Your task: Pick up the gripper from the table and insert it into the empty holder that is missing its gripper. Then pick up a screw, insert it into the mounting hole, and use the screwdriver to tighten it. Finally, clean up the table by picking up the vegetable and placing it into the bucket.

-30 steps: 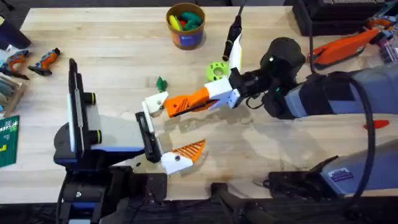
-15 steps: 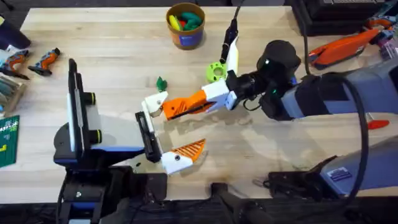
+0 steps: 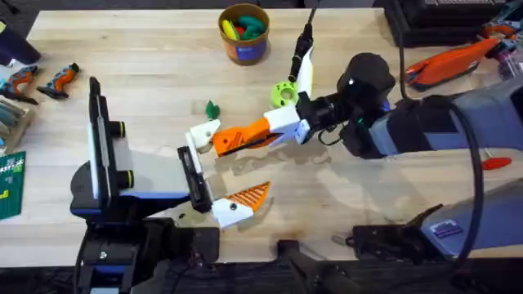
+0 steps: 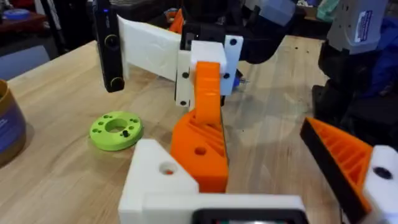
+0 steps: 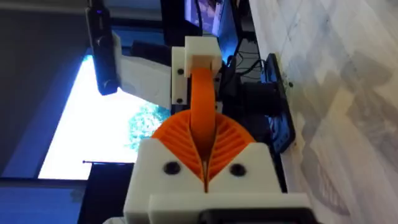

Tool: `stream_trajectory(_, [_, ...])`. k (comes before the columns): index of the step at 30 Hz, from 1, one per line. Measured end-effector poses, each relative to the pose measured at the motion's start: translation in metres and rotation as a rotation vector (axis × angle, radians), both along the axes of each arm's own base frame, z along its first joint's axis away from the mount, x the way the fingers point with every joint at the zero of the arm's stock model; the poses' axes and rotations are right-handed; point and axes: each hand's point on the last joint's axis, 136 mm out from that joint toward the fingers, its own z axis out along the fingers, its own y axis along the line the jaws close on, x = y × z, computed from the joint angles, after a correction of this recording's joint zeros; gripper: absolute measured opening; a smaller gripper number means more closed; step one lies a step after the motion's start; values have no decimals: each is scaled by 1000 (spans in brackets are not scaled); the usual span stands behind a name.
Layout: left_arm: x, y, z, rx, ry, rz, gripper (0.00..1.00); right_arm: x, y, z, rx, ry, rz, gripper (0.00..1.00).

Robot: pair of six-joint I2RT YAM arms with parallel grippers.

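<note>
At the middle of the overhead frame the right claw [image 3: 237,139] has its ribbed fingers pressed together on the gripper [image 5: 202,118], an orange piece it holds against the white holder [image 3: 202,135] on the left arm's outstretched end. The left claw [image 3: 221,175] is spread, its one orange-padded finger [image 3: 248,197] lying well apart from the holder, just below centre. On the wooden counter [image 3: 147,73], the small dark vegetable [image 3: 212,109] lies just above the holder, the lime-green ring [image 3: 283,93] sits right of it, and the bucket [image 3: 243,34] stands at the top centre.
</note>
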Motion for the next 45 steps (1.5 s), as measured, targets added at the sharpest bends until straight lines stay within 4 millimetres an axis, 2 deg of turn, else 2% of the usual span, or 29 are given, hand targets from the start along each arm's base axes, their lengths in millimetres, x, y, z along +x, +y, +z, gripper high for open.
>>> stream_trajectory(11, [0,0,0,0,0,0,985,-3,5,1,2,-4,3,9])
stream_trajectory(27, [1,0,0,2,-3,4,985,15,17,1,-6,18,-10,9])
stream_trajectory(39, [4,2,0,2,-2,22,986,16,33,1,-4,20,34,9])
stream_trajectory(45, [4,2,0,2,-2,27,986,17,34,2,-3,22,36,9])
